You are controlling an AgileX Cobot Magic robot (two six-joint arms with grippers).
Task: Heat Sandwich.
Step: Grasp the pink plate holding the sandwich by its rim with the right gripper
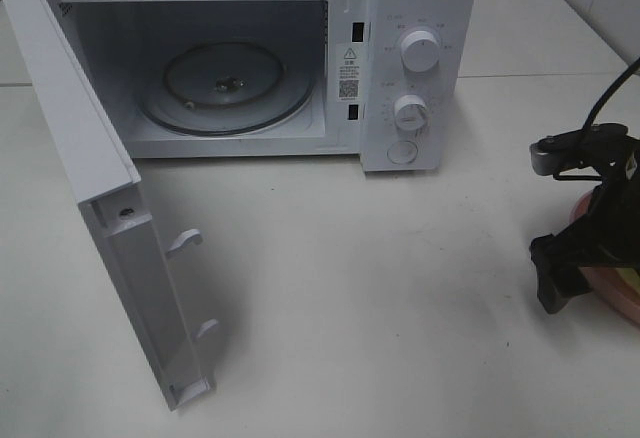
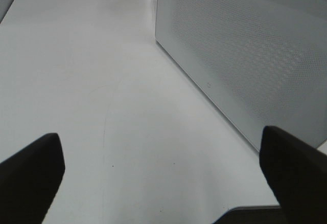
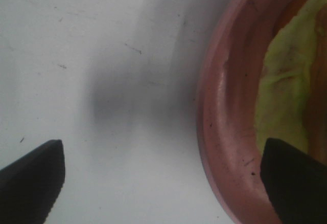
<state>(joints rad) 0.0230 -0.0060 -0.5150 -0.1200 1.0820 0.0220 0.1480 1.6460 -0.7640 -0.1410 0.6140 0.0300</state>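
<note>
Where the sandwich [image 3: 282,88] is: on the pink plate [image 3: 218,124] at the far right edge of the table [image 1: 350,318], well apart from the microwave [image 1: 420,58]. The right wrist view only shows a yellow-green bit of filling, so I can't tell how neatly it's stacked.
Right gripper [image 3: 163,188]: jaws spread wide, holding nothing. It's low over the plate's near rim, one finger over the plate and the other over bare table, so it looks lined up on the rim and not on the food.
Left gripper [image 2: 163,183]: also wide open and empty, hovering over the table next to a white dotted panel. That's probably the outside of the door, can't say for sure.
Microwave: door [image 1: 90,178] swung fully out, glass turntable [image 1: 225,83] bare.
How it'll handle: my guess is light and squishy. Loose bread layers would squash under a pinch and slide apart if tipped.
Where to grab: honestly, don't touch the sandwich. Pinch the plate rim, which looks stiff and raised enough for a finger on each side.
Watch out: the plate looks smooth, so it could slip or droop from a one-sided grip. Keep it level and go slow.
Progress: early, since the sandwich isn't lifted yet.
</note>
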